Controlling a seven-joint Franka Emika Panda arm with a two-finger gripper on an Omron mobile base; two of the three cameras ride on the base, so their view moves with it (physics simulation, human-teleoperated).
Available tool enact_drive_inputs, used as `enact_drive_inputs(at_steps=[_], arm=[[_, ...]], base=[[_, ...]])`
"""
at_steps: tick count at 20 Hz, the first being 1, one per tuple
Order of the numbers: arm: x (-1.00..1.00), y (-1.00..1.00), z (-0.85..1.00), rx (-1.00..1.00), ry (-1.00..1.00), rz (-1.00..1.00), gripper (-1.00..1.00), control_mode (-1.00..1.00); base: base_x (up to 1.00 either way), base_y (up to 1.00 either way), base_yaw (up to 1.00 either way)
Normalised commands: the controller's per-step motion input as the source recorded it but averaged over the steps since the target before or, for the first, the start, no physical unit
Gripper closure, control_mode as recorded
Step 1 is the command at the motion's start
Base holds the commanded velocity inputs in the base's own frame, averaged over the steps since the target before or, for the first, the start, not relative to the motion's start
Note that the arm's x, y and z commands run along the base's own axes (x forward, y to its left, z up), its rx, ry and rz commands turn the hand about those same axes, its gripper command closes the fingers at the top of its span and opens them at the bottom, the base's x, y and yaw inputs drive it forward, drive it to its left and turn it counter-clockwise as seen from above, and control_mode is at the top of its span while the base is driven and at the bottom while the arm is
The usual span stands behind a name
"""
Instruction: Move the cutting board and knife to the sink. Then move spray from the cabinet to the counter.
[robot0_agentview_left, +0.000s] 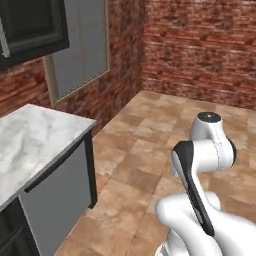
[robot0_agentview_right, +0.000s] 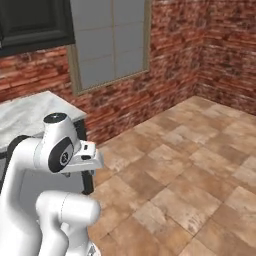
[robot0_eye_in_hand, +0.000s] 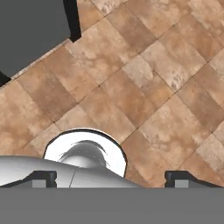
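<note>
A home kitchen, shown by the white marble counter (robot0_agentview_left: 35, 137) on dark base units off to the arm's left, the black wall cabinet (robot0_agentview_left: 32, 27) above it, red brick walls (robot0_agentview_right: 200, 45) with a framed window (robot0_agentview_right: 110, 40), and brown tiled floor (robot0_eye_in_hand: 144, 87) under the open gripper (robot0_eye_in_hand: 111, 179).

Even, soft rendered light with no clear source — faint glare on the white grey-veined marble counter (robot0_agentview_left: 35, 135), brown stone floor tiles (robot0_eye_in_hand: 144, 87) slightly blurred, dark black upper wall cabinet (robot0_agentview_left: 32, 25) murky.

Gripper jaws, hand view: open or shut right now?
Open. The gripper has its two dark fingertips far apart near opposite edges, with nothing between them above the tiled floor.
</note>
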Motion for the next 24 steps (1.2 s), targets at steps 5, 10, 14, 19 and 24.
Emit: enact_drive_inputs(at_steps=[5, 10, 14, 19, 24], arm=[[0.00, 0.00, 0.00, 0.00, 0.00, 0.00, -1.00, 1.00], [0.00, 0.00, 0.00, 0.00, 0.00, 0.00, -1.00, 1.00], [0.00, 0.00, 0.00, 0.00, 0.00, 0.00, -1.00, 1.00], [0.00, 0.00, 0.00, 0.00, 0.00, 0.00, -1.00, 1.00], [0.00, 0.00, 0.00, 0.00, 0.00, 0.00, -1.00, 1.00]], base=[[0.00, -0.80, -0.80], [0.00, -0.84, -0.79], [0.00, -0.84, -0.79], [0.00, -0.88, -0.77], [0.00, -0.93, -0.76]])
